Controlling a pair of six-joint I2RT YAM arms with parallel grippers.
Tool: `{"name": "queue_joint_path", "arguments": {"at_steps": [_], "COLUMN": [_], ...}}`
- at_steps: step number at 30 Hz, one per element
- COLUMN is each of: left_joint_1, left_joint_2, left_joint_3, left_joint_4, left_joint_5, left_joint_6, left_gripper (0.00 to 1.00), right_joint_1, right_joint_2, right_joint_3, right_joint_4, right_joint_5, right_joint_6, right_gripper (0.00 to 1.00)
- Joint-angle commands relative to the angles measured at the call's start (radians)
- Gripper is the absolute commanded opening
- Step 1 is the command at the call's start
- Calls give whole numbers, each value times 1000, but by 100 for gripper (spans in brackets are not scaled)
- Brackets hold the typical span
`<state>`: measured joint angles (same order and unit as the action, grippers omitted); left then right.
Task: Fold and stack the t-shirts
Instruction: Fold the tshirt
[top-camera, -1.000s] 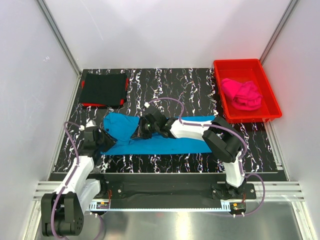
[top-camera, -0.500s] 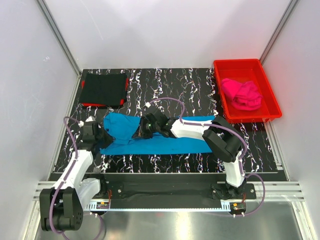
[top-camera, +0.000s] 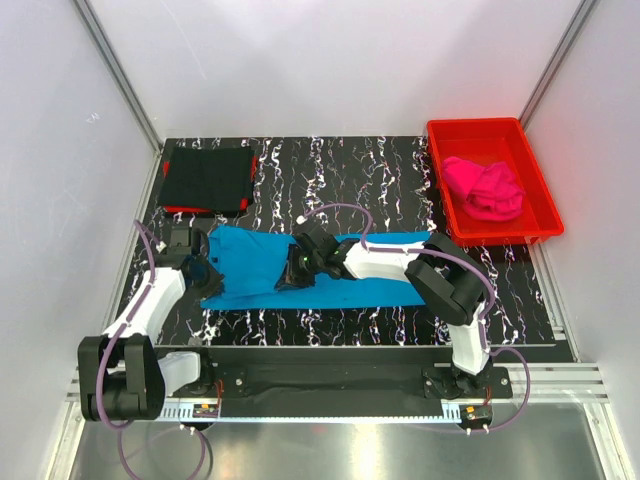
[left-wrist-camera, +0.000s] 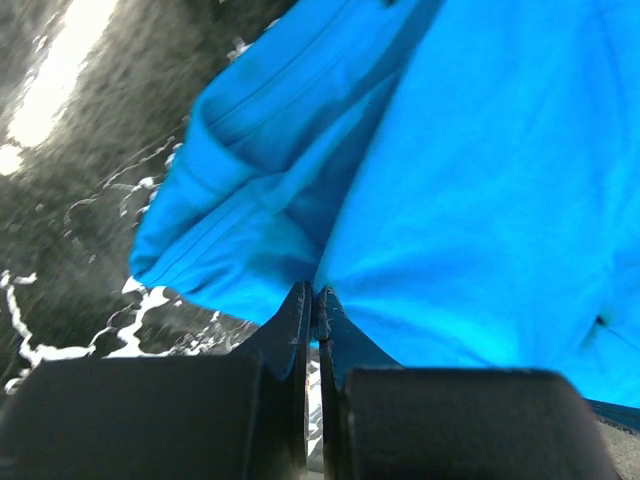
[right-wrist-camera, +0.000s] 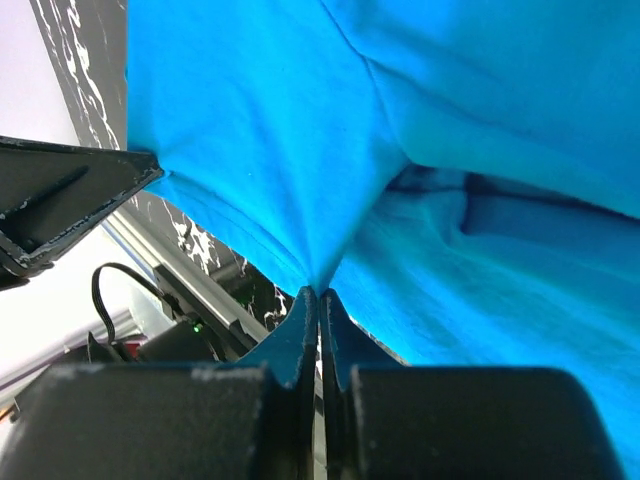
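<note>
At the near edge, the left arm (top-camera: 150, 305) rises from its base at the near-left corner and leans in toward the left end of the turquoise t-shirt (top-camera: 245, 262). The left jaws are pressed together on the near-left edge of that cloth; in the left wrist view, the folds run down to a point right at their tips.

The right arm (top-camera: 385, 258) stands at the near right, bends at the right side of the counter (top-camera: 350, 170), then reaches left across the shirt to its middle. The right jaws are also pressed together, pinching a small peak of turquoise cloth. Creases fan out from their tips in the right wrist view.

The turquoise t-shirt lies as a long band from left to right across the middle of the black, white-veined counter. Its left part looks wider and doubled over, and its right part is a flat strip passing under the right arm.

In the far-left corner lies the black t-shirt (top-camera: 208, 178), folded to a flat square, with slivers of red showing at its edges. At the far right sits a red bin (top-camera: 478, 123), with the pink t-shirt (top-camera: 485, 188) crumpled inside it, well apart from the other two.
</note>
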<state>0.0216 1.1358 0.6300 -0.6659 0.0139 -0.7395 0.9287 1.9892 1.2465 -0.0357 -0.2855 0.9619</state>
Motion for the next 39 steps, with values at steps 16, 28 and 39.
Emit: {"name": "queue_joint_path", "arguments": {"at_steps": [16,28,39], "left_joint_1": [3,5,14], "left_joint_2": [105,514,613], "left_joint_3": [327,482,510], "left_joint_4": [-49,212,137], "left_joint_5": [-21,177,-55], "left_joint_6": [97,126,22], "left_gripper": [49,50,50], "right_joint_1": [-11,-273,-591], "right_joint_2": [-136,-181,-104], "right_joint_3": [-15,-22,-47], "right_joint_4": [-154,-266,-351], "right_joint_5": [-32,106,359], "right_joint_6": [-133,-351,-402], "right_gripper": [34,28,23]}}
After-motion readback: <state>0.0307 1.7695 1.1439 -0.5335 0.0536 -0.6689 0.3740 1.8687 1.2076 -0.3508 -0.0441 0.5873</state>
